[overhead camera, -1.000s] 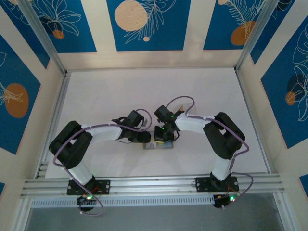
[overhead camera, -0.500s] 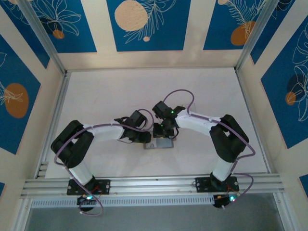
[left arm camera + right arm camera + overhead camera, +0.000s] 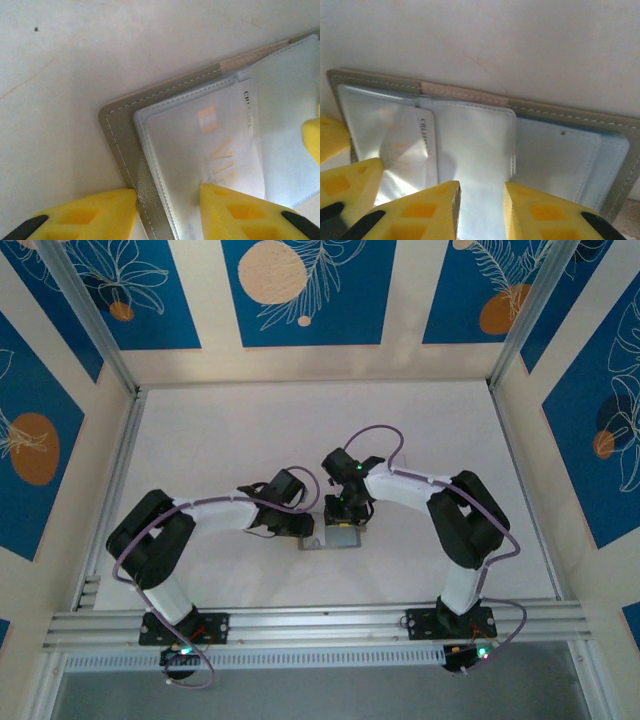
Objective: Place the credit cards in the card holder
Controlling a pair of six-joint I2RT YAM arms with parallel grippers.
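Arms bent inward; left gripper [image 3: 167, 214], right gripper [image 3: 481, 202] parted, adjacent.

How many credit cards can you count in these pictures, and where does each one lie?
1. A pale credit card sits tucked into the clear pocket of the open card holder, which lies flat on the table. Others may be hidden deeper in the pockets.

Cropped card holder [image 3: 125, 155], unreadable print
Its right and lower parts run off frame; the card [image 3: 230, 145] lettering is blurred.
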